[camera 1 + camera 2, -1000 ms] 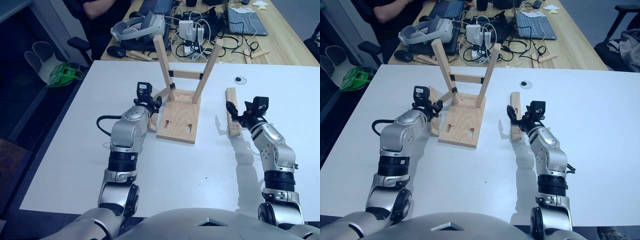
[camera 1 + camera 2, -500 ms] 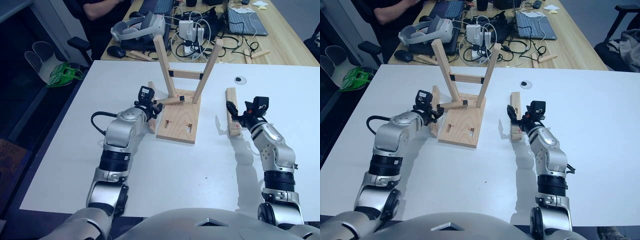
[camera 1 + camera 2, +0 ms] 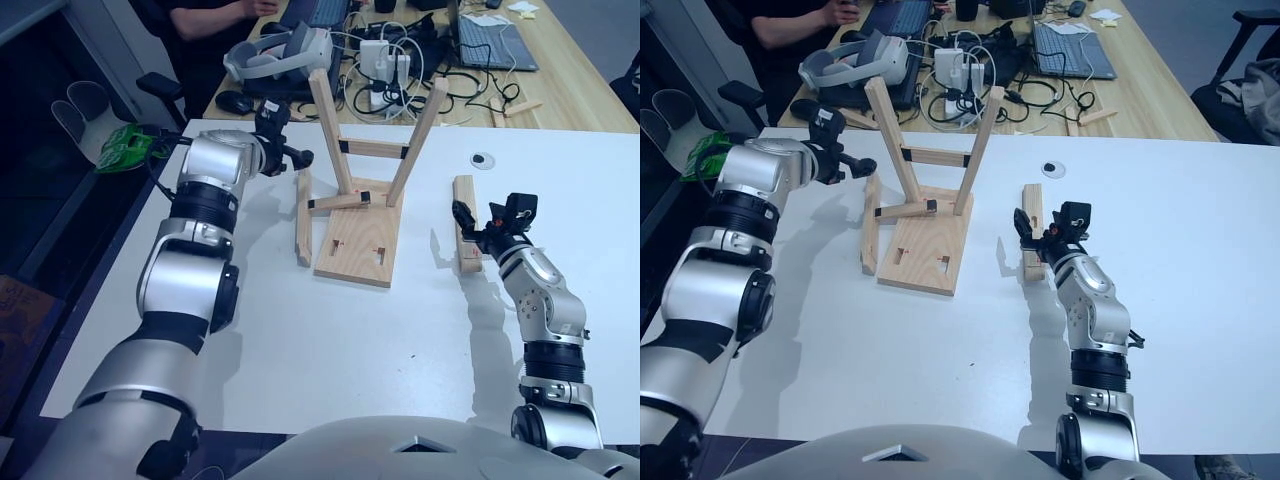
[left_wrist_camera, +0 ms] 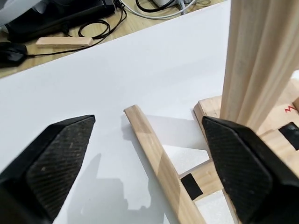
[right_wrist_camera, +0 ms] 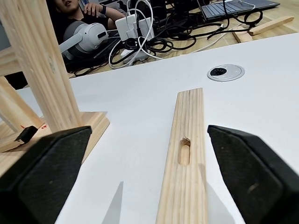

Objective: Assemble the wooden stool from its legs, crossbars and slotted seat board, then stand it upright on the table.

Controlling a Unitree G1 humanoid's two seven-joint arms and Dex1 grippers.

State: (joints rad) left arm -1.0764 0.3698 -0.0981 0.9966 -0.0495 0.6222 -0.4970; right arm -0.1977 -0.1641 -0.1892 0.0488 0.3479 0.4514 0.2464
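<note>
Left gripper (image 3: 298,156) hangs above the white table (image 3: 330,350), jaws spread wide, nothing between them. The two black pads (image 4: 60,158) stand far apart, and down past the gap lies a loose leg (image 4: 154,158) flat on the table. Off to one side of those jaws, close by, rises one upright leg (image 3: 330,130).

That upright leg stands in the seat board (image 3: 352,250), which lies flat on the table with its slotted face up. A second upright leg (image 3: 418,135) rises from the board too, farther from the left jaws, and a crossbar (image 3: 372,148) joins the pair partway up. A short crossbar (image 3: 340,201) runs from the loose leg across to the foot of the nearer upright.

Over to the right gripper (image 3: 466,226): low over the table, jaws open here too, pads (image 5: 46,172) well apart. Another loose leg (image 5: 184,163) lies flat, running straight out from between them, its slot (image 5: 185,151) facing up. I can't tell whether either pad touches the wood. The seat board sits off to the left of these jaws, a strip of bare table between.
</note>
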